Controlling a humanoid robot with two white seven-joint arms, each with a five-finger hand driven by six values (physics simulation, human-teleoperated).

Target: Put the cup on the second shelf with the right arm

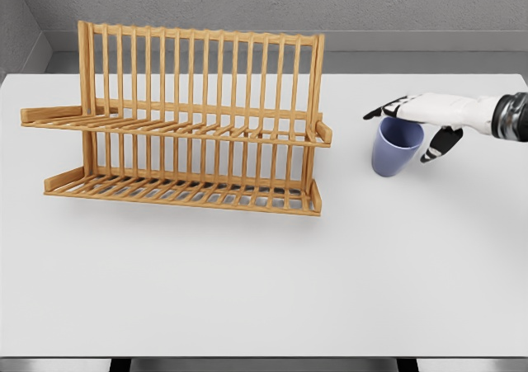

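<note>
I read this as the reach-and-grasp step: the cup [396,147] is not yet lifted and stands upright on the white table [247,289] at the right of the frame, mouth up, well apart from the wooden rack [181,120] that fills the upper left and centre. My right hand [421,116] comes in from the right edge, forearm roughly level, palm facing down and lying across the back of the cup's rim. The fingers [388,108] stretch leftward past the rim, loosely spread, and the thumb [441,143] hangs down on the cup's right side. From this angle I cannot tell whether any digit truly presses on the wall; it looks to me like a hand spread over the cup and not closed around it, so I count the grasp as not made. The left arm does not show anywhere in the frame. My next move, as I judge it, calls for settling the palm lower and curling the fingers and thumb round the cup's wall until it is firmly pinched, then raising it clear of the table and carrying it left toward the rack's upper shelf [177,129], the slatted tier in the frame's centre-left. The risk I see is tipping the cup while closing.
</note>
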